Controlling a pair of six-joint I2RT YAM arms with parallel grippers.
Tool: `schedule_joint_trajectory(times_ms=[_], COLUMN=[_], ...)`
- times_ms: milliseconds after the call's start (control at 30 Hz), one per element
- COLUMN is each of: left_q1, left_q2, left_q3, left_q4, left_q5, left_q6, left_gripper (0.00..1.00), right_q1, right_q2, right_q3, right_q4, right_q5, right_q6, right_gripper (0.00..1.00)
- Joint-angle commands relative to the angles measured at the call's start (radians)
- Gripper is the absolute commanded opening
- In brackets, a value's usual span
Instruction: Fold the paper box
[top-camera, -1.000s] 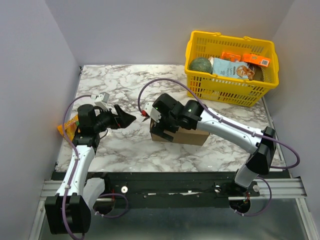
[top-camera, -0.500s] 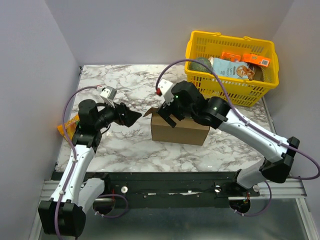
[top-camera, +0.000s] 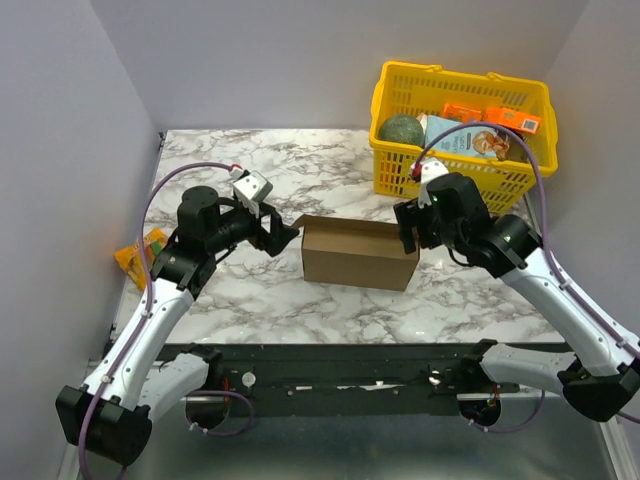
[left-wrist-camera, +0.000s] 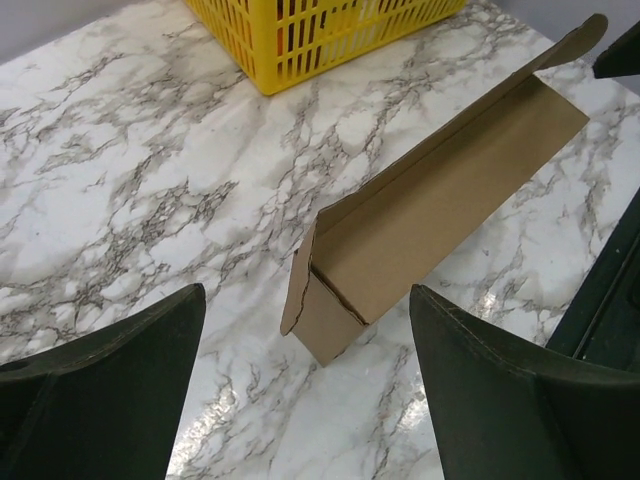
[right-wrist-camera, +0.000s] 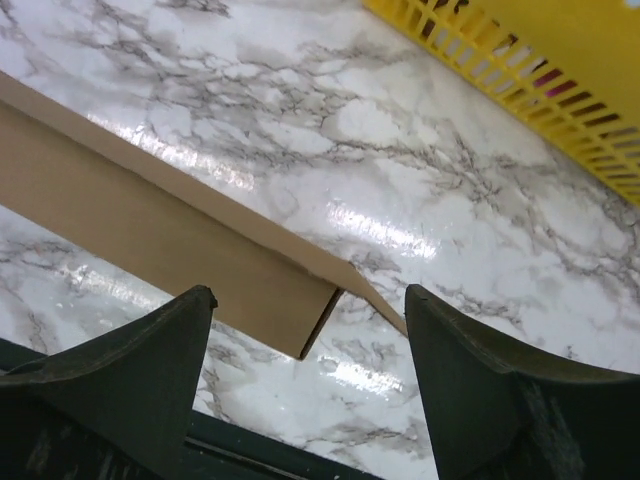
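Paper box (top-camera: 360, 257) between left fingers (left-wrist-camera: 100, 400) and right fingers (right-wrist-camera: 100, 385), both spread, yellow basket (top-camera: 450, 182) behind

The paper box (top-camera: 360, 252) is plain, unprinted brown corrugated cardboard, folded into a long, low rectangular block that rests flat on the marbled surface (top-camera: 250, 170). It lies near the yellow basket (top-camera: 450, 180) but apart from it, on the basket's front side and offset toward its left end, with its long sides roughly parallel to the basket's front wall. At the short end farther from the basket a small end flap stands out loose with a smooth edge, and at the nearer end a flap corner also juts past the body.
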Motion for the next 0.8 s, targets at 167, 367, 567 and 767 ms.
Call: schedule_joint_trajectory(times_ms=[167,367,567,767], left_q1=[-0.078,-0.124,-0.136,-0.149], left_q2=[0.08,0.106,0.119,0.145], left_q3=[0.093,0.111,0.114,0.123], left_q4=[-0.117,-0.148,-0.159,-0.162], left_q5=[-0.123,-0.205,-0.245,-0.266], left_q6=[0.123,0.143,0.145,0.147], left_gripper=[0.82,0.78,0.72,0.59], right_q1=[-0.056,-0.066,-0.067,-0.067], right_q2=[-0.082,-0.087,-0.084,-0.092], right_q3=[-0.127,-0.162,-0.174,-0.177], right_q4=[-0.049,-0.037,-0.018,-0.014], right_q5=[0.071,0.117,0.121,0.111], right_q6=[0.053,0.029,0.0,-0.01], right_gripper=[0.77,0.74,0.65,0.55])
